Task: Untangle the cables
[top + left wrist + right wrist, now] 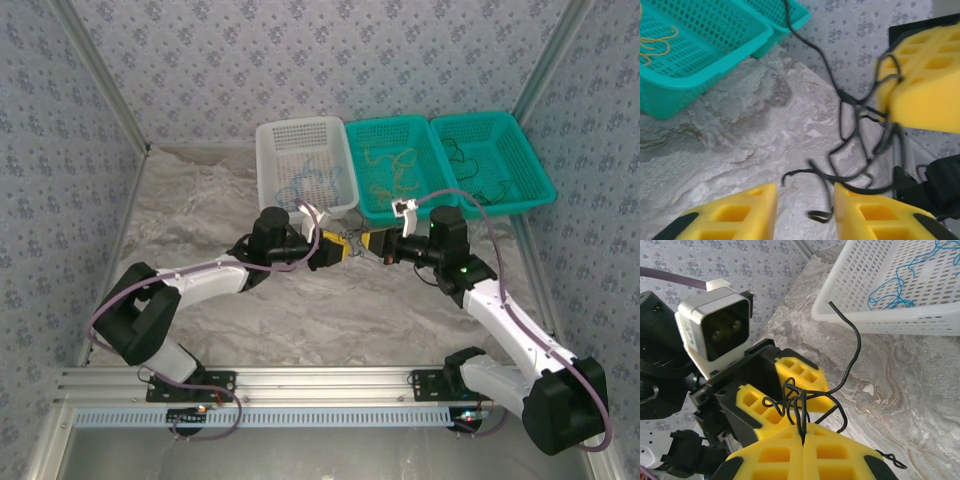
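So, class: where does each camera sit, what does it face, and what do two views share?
Top external: above and behind, looking down on left arm, right arm and white basket.
Left wrist: own open fingers below, facing the black cables and right gripper.
Right wrist: own fingers shut on those cables, facing the left gripper.
Shared: both wrist views show the black cables.

The left arm (195,278) and right arm (505,310) are stretching forward and angling inward, elbows bent, wrists level, with their tips facing each other and nearly touching. The left gripper (804,195) is holding its fingers apart. The right gripper (803,432) is pressing its fingers together on a black cable (854,342).
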